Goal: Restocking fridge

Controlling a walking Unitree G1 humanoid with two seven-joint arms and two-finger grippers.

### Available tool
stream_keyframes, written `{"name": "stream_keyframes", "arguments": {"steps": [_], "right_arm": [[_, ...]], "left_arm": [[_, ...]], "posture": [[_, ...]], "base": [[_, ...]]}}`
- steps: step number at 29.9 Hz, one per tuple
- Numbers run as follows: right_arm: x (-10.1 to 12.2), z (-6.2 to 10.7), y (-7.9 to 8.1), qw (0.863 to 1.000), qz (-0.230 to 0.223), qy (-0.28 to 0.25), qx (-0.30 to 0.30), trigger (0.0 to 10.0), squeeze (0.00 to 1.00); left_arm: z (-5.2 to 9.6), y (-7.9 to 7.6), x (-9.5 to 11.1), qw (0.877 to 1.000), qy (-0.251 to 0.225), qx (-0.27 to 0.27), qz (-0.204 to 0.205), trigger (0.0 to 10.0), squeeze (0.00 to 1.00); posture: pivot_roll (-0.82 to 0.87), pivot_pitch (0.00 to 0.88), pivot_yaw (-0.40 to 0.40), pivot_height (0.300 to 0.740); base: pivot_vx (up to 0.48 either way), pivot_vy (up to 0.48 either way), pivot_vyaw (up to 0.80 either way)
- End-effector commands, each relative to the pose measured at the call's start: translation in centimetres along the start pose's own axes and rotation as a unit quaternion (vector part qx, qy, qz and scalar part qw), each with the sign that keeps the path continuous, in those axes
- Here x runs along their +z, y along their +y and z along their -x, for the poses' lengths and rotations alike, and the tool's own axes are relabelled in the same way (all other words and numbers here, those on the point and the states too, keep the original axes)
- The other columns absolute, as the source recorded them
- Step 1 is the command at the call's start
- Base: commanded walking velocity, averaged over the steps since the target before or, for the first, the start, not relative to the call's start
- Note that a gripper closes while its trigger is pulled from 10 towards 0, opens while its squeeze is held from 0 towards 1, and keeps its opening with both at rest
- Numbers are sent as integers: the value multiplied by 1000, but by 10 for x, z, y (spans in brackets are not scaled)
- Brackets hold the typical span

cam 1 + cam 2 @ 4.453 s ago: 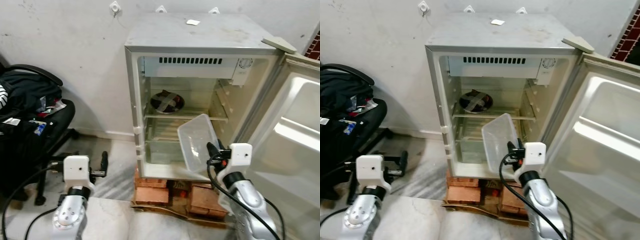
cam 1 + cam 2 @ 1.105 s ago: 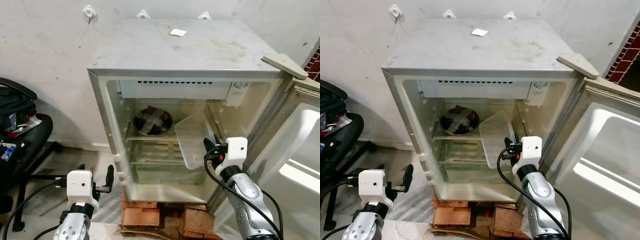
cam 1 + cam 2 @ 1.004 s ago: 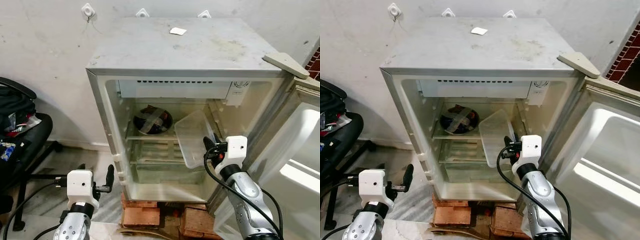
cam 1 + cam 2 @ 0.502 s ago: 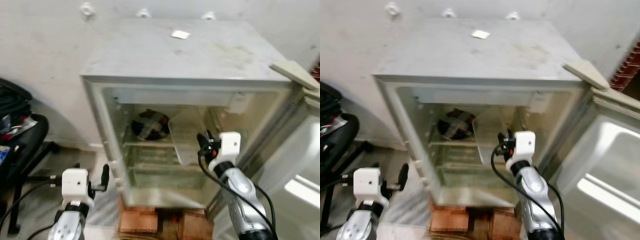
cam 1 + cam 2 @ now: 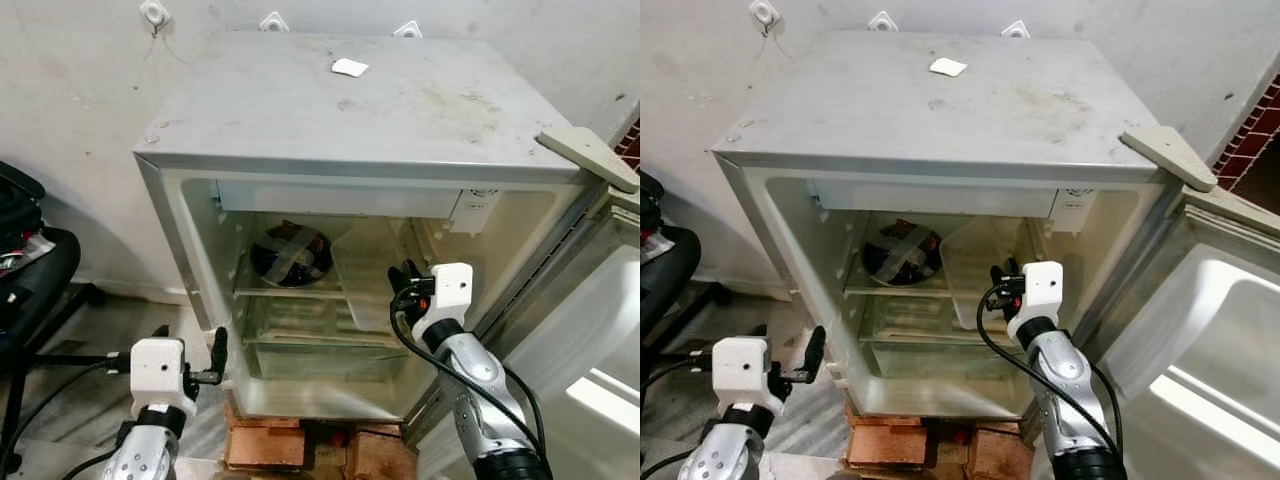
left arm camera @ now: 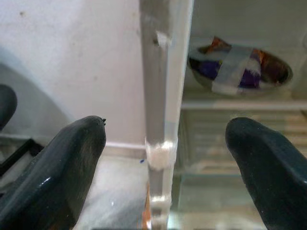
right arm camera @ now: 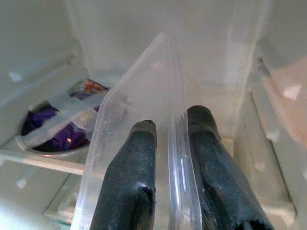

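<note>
— Black fingers (image 7: 129, 182) of the right gripper (image 7: 169, 129) pinch what?

— The rim of a clear tub (image 5: 372, 275). It is tilted and is inside the open fridge (image 5: 340, 110), over the upper shelf (image 5: 290, 292), just beside a taped bowl (image 5: 291, 252).

— And the right arm (image 5: 470, 375)?

— It reaches forward and up into the fridge, on the side near the door (image 5: 1200, 340).

— The left gripper (image 6: 165, 143)?

— Its fingers are wide apart and hold nothing. It is low, outside the fridge, pointing at the front edge of the side wall.
</note>
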State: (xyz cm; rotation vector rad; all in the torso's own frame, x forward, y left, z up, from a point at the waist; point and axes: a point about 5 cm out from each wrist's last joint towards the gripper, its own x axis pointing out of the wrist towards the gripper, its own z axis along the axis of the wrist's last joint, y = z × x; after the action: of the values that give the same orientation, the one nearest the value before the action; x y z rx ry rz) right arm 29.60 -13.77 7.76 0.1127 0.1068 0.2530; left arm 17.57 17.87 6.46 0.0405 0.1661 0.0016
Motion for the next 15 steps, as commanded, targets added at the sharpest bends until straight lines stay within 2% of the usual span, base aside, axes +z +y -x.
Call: {"name": "stream_keyframes", "arguments": {"steps": [1, 8, 15], "right_arm": [[2, -4, -2, 1000, 2, -5, -10, 10000, 0], [10, -19, -12, 998, 16, -20, -55, 10000, 0], [8, -32, -15, 996, 5, -8, -85, 10000, 0]], "left_arm": [[3, 0, 2, 1000, 2, -2, -7, 10000, 0], [18, 2, 3, 1000, 14, 8, -14, 10000, 0], [23, 0, 6, 1000, 18, 6, -16, 10000, 0]], "posture": [[132, 122, -40, 740], [175, 172, -54, 740], [198, 193, -57, 740]], "base": [[0, 0, 0], [0, 0, 0], [0, 0, 0]]}}
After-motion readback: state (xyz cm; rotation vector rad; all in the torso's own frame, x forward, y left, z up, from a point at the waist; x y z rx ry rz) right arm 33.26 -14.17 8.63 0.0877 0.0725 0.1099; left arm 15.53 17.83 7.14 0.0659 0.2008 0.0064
